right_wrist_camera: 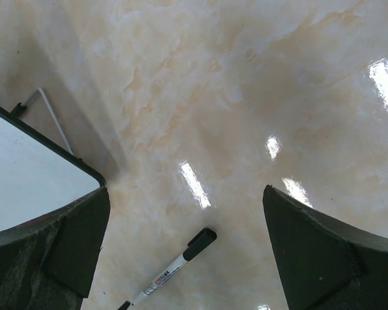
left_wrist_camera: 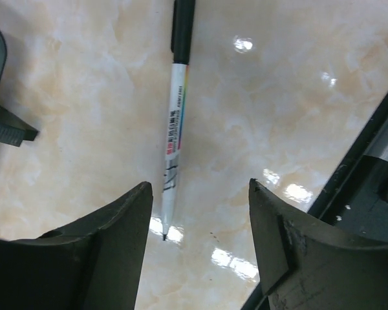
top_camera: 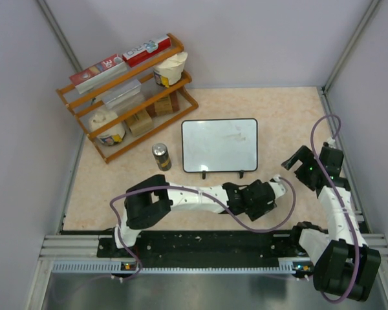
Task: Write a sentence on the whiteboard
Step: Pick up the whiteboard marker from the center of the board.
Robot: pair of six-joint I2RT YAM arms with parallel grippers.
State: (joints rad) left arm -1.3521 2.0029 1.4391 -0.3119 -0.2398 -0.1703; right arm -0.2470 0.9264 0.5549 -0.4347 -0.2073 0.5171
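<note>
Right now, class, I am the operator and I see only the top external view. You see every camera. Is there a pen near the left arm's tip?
Observer: Yes. In the left wrist view a marker lies flat on the table between the fingers of the open left gripper, not gripped.
Operator: Which way does it point?
Observer: Its thin tip points toward the wrist camera and its black end points away.
Operator: Does the right wrist see it?
Observer: Yes. The marker lies below the open right gripper, with a blank corner of the whiteboard beside it.
</note>
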